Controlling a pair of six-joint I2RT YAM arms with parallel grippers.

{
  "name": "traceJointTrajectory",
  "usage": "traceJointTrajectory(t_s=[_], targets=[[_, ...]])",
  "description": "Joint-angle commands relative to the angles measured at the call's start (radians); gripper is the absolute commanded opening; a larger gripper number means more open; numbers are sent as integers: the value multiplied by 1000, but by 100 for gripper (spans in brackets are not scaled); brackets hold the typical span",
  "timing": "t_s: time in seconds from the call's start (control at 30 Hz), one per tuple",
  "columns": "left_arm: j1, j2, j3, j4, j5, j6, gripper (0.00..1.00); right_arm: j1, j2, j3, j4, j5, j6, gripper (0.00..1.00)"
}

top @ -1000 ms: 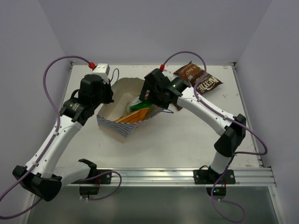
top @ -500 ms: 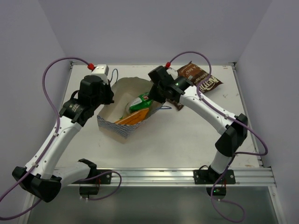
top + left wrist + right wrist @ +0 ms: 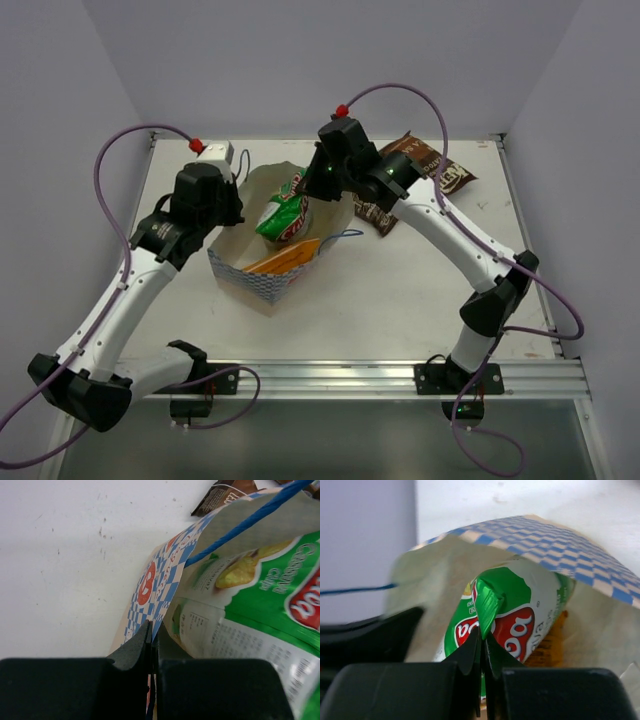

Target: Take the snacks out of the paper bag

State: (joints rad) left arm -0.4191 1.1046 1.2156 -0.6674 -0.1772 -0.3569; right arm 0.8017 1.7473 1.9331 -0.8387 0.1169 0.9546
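Note:
The paper bag [image 3: 255, 272] stands upright mid-table, mouth facing up, checked band toward me. My left gripper [image 3: 151, 630] is shut on the bag's wall [image 3: 165, 580] at its left rim. My right gripper [image 3: 482, 635] is shut on the top edge of the green-and-white snack packet [image 3: 520, 610], which hangs partly lifted in the bag's mouth [image 3: 283, 215]. An orange packet [image 3: 285, 257] still lies inside the bag. Two dark brown packets [image 3: 420, 180] rest on the table at the back right, partly hidden by the right arm.
A blue cord handle [image 3: 345, 235] drapes over the bag's right rim, and another [image 3: 250, 517] crosses the left wrist view. Walls close in the table's back and sides. A metal rail [image 3: 380, 375] runs along the near edge.
The right gripper closed on the green-and-white packet inside the bag and lifted it up and back partly out of the mouth. The left gripper kept its hold on the bag.

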Motion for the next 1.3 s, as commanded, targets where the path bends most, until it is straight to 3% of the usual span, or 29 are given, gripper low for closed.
traceJointTrajectory(t_s=[0.0, 0.23, 0.43, 0.63, 0.83, 1.07, 1.27], targets=[[2, 11, 1, 19, -51, -20, 0, 5, -69, 180, 124, -167, -89, 0], [3, 47, 10, 9, -126, -30, 0, 5, -118, 354, 190, -283, -178, 0], [6, 72, 21, 8, -182, -24, 0, -41, -250, 351, 201, -139, -249, 0], [20, 83, 9, 6, -222, -7, 0, -278, -469, 144, 202, -118, -228, 0], [29, 86, 7, 9, -226, 6, 0, -462, -647, -106, 141, 45, -249, 0], [31, 69, 19, 5, -222, 19, 0, -789, -819, -683, 116, 18, -116, 0], [31, 60, 25, 2, -216, 26, 0, -860, -928, -888, 58, 43, -54, 0]])
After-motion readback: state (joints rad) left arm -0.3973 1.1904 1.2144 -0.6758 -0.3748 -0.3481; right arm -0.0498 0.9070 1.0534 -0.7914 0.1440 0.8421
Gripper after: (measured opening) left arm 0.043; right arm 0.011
